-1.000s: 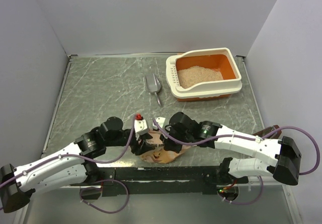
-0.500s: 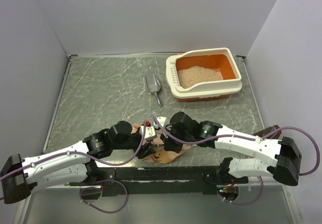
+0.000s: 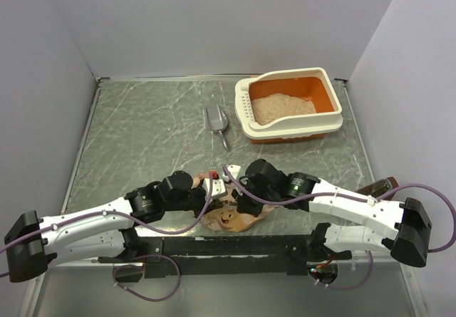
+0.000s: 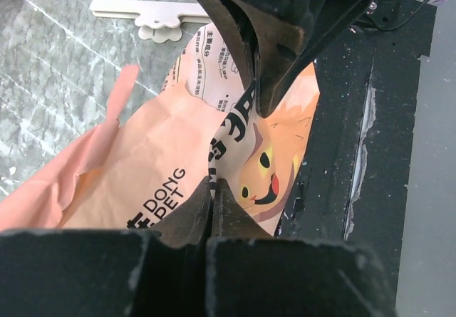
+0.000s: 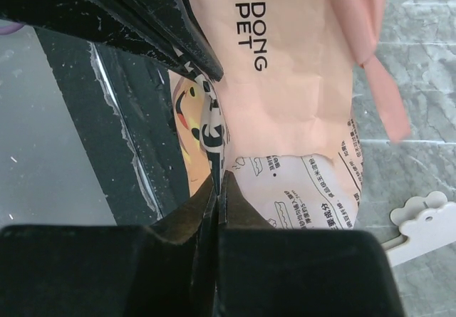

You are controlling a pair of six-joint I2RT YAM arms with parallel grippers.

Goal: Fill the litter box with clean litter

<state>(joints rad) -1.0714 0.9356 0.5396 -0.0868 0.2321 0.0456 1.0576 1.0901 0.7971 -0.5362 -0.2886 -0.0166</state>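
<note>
The litter box [image 3: 335, 97], cream-rimmed with an orange basin, stands at the far right of the table and holds a layer of pale clean litter [image 3: 280, 108]. A tan-orange printed bag [image 3: 229, 221] lies near the table's front edge, between both arms. My left gripper [image 3: 216, 201] is shut on a raised fold of the bag [image 4: 153, 164], its tips [image 4: 211, 186] pinching the paper. My right gripper [image 3: 239, 206] is shut on the same fold from the opposite side [image 5: 219, 179]. The bag [image 5: 299, 96] fills part of the right wrist view, and no litter shows at its mouth.
A grey metal scoop [image 3: 217, 122] lies left of the litter box. A white clip [image 4: 153, 14] rests on the table just beyond the bag. A black strip [image 3: 285, 244] runs along the near edge under the bag. A brown object [image 3: 377, 186] sits at the right edge.
My left gripper moved down onto the bag and shut on its fold. The right gripper kept its grip and shifted slightly.
</note>
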